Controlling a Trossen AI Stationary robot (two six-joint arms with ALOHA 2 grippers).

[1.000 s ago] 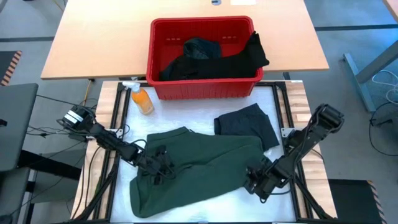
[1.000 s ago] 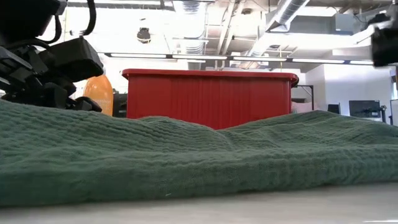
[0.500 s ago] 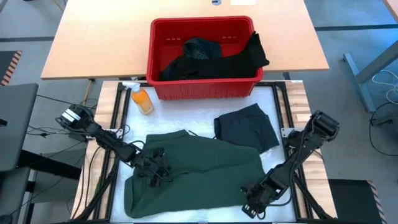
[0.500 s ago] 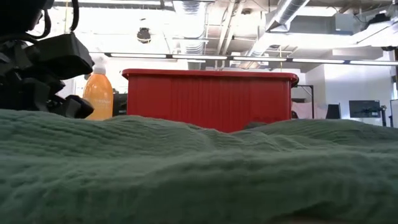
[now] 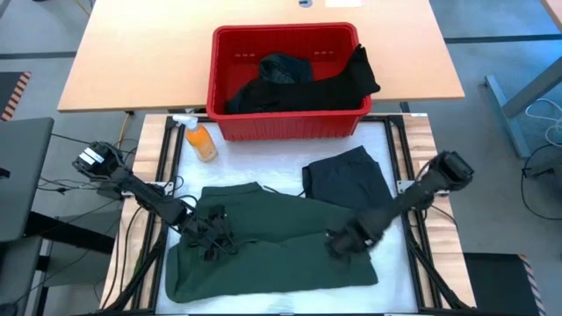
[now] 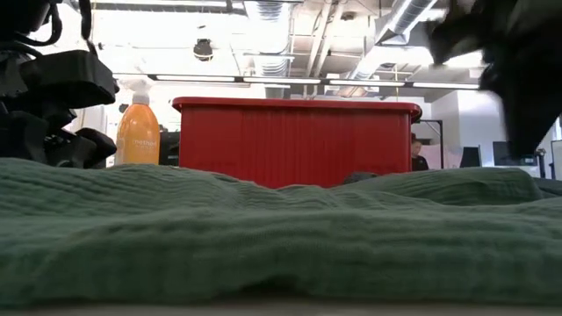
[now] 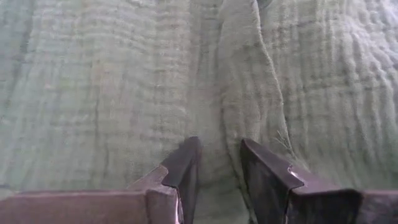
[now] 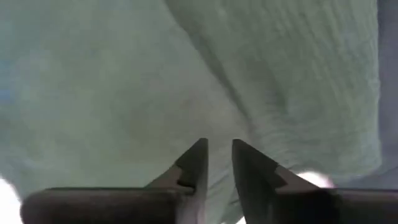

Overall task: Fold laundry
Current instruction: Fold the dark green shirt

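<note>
One garment, the green shirt (image 5: 272, 246), lies spread flat on the counter (image 5: 386, 145) under both grippers, and it looks only partly folded: its near edge makes a fairly straight line, but the cloth is still wide and rumpled. The left gripper (image 5: 211, 239) sits low on the shirt's left part, and in its wrist view a ridge of green cloth (image 7: 239, 112) runs up between its two fingers (image 7: 186, 165), so it appears to be pinching that fold. The right gripper (image 5: 342, 241) is over the shirt's right part; its wrist view shows the fingers (image 8: 194, 163) slightly apart with nothing between them and the green cloth lying beyond their tips. Just beyond the right gripper, toward the red basket (image 5: 285, 123), a dark grey piece (image 5: 349, 178) rests on the counter in a rough rectangle, seemingly already folded. Past both grippers the basket still holds black garments (image 5: 307, 88), one draped over its rim, so most of the laundry is left. An orange bottle (image 5: 201, 140) stands beyond the left gripper, beside the basket.
</note>
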